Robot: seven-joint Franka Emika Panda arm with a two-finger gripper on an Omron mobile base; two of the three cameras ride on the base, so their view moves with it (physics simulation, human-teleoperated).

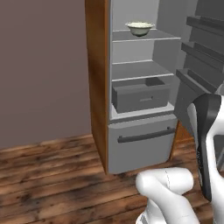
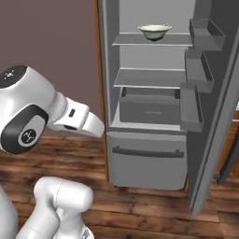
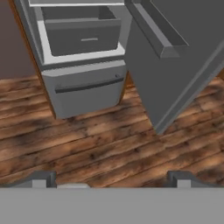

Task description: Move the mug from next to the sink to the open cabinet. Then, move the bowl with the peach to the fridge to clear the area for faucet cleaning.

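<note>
The fridge point(image 1: 98, 87) stands open, with a grey inside and a brown wooden side edge. The pale cream-green bowl point(image 1: 139, 28) point(image 2: 154, 31) rests upright on its top shelf point(image 2: 140, 41). The bowl's rim hides the peach. My gripper point(image 3: 111, 179) hangs well back from the fridge, above the wooden floor, looking down at the lower fridge front. Its two dark fingertips point(image 3: 43, 178) stand far apart with nothing between them. The mug, sink, open cabinet and faucet are out of view.
The fridge door point(image 2: 210, 116) is swung open to the right, its bins facing inward. Below the shelves are a grey drawer point(image 1: 141, 95) and a bottom compartment with a dark bar handle point(image 1: 144, 135). A plain brown wall point(image 1: 43, 70) lies left; wooden floor point(image 1: 52, 183) stretches in front.
</note>
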